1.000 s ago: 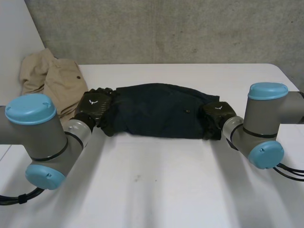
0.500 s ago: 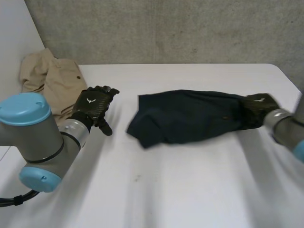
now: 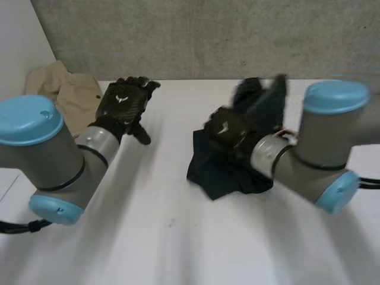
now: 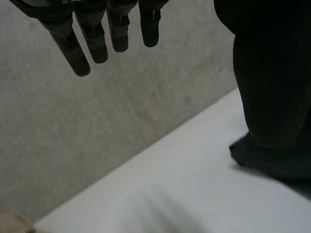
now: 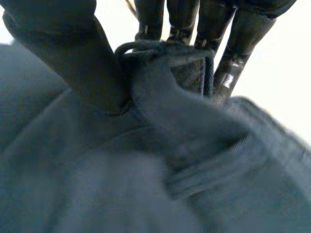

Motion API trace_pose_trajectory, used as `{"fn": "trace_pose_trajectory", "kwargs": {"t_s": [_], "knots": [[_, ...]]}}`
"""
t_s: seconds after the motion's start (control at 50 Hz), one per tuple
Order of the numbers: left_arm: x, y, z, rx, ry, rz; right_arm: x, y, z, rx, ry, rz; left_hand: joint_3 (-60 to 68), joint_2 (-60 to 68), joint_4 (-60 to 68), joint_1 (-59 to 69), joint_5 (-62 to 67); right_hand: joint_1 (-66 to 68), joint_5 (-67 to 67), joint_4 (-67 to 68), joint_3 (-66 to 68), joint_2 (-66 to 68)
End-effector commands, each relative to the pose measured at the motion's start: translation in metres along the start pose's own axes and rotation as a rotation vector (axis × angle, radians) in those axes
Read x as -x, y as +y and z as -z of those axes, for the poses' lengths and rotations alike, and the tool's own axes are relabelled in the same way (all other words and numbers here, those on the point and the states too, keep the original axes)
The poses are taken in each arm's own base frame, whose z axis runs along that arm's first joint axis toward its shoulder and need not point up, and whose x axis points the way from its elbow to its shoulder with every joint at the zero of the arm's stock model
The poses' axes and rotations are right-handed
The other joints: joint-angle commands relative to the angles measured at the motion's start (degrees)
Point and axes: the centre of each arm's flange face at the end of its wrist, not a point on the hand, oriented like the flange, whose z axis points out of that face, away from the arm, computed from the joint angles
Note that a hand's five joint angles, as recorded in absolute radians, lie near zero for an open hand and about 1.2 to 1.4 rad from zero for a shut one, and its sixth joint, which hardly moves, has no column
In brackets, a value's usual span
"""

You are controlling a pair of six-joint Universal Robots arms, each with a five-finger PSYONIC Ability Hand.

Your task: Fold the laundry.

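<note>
**One hand grips dark garment, the other hangs free**

A beige garment lies bunched at the far left corner of the white table. Just beside it the left hand hovers with fingers straight and spread, holding nothing. A small white emblem marks its back, with no lettering legible. Right of centre, the right hand, bearing the same emblem, pinches a fold of the dark garment between thumb and fingers. Part of the cloth rises behind the hand and the rest is heaped on the table.
</note>
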Motion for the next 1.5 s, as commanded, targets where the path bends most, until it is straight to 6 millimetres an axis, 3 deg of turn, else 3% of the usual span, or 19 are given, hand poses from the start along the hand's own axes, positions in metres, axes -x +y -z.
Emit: {"fn": "trace_pose_trajectory", "kwargs": {"t_s": [0.02,0.04,0.08,0.1,0.18,0.26,0.4,0.48,0.6,0.72,0.94,1.14,1.36,1.44,1.5], "knots": [[-0.016,-0.02,-0.016,-0.077,0.033,0.003,0.024,-0.006,-0.004,-0.035,-0.12,-0.08,-2.2,-1.8,-1.7,-1.3,-3.0,11.0,2.6,-0.5,1.0,0.1],[-0.017,-0.021,-0.018,-0.082,0.036,0.004,0.021,-0.003,-0.004,-0.031,-0.117,-0.144,-2.2,-1.8,-1.7,-1.3,-3.0,-17.2,-25.7,-28.8,-27.2,-28.1],[-0.018,-0.027,-0.025,-0.105,0.025,0.012,0.012,0.001,-0.002,-0.022,-0.1,-0.23,-2.2,-1.8,-1.7,-1.3,-3.0,-36.4,-44.9,-48.0,-46.4,-47.3],[-0.018,-0.029,-0.027,-0.113,0.019,0.015,-0.007,0.006,0.003,-0.021,-0.06,-0.357,-2.2,-1.8,-1.7,-1.3,-3.0,-46.9,-55.3,-58.4,-56.8,-57.8],[-0.025,-0.041,-0.038,-0.161,0.027,0.031,-0.051,0.001,0.022,-0.061,0.046,-0.622,-1.8,-1.4,-1.3,-0.9,-2.6,-46.9,-55.3,-58.4,-56.8,-57.8],[-0.042,-0.048,-0.047,-0.193,0.065,0.036,-0.08,0.011,0.036,-0.061,0.134,-0.833,-0.3,0.1,0.2,0.6,-1.1,-46.9,-55.3,-58.4,-56.8,-57.8],[-0.088,-0.041,-0.053,-0.182,0.212,0.04,-0.108,0.051,0.056,0.054,0.323,-0.983,-0.1,0.3,0.4,0.8,-1.0,-46.9,-55.3,-58.4,-56.8,-57.8],[-0.116,-0.026,-0.059,-0.164,0.309,0.044,-0.116,0.054,0.059,0.082,0.398,-0.969,0.1,0.5,0.5,1.0,-0.8,-46.9,-55.3,-58.4,-56.8,-57.8],[-0.129,-0.001,-0.076,-0.124,0.321,0.045,-0.115,0.071,0.044,0.116,0.401,-0.966,1.2,1.6,1.7,2.1,0.4,-46.9,-55.3,-58.4,-56.8,-57.8],[-0.124,0.025,-0.093,-0.03,0.252,0.039,-0.105,0.088,0.019,0.166,0.357,-0.952,2.4,2.8,2.9,3.3,1.6,-46.9,-55.3,-58.4,-56.8,-57.8],[-0.114,0.065,-0.081,0.17,0.2,-0.04,-0.058,0.101,-0.024,0.27,0.244,-0.899,3.3,3.7,3.7,4.2,2.4,-46.9,-55.3,-58.4,-56.8,-57.8],[-0.112,0.078,-0.067,0.243,0.206,-0.139,-0.04,0.118,-0.035,0.365,0.261,-0.759,3.1,3.5,3.6,4.0,2.2,-46.9,-55.3,-58.4,-56.8,-57.8],[-0.113,0.094,-0.067,0.275,0.199,-0.227,-0.029,0.127,-0.038,0.398,0.219,-0.66,2.8,3.2,3.2,3.7,1.9,-46.9,-55.3,-58.4,-56.8,-57.8],[-0.116,0.09,-0.066,0.265,0.208,-0.227,-0.033,0.122,-0.037,0.387,0.225,-0.661,2.6,3.0,3.1,3.5,1.7,-46.9,-55.3,-58.4,-56.8,-57.8],[-0.117,0.073,-0.066,0.231,0.21,-0.221,-0.042,0.113,-0.035,0.361,0.242,-0.653,2.1,2.5,2.5,3.0,1.2,-46.9,-55.3,-58.4,-56.8,-57.8]]}}
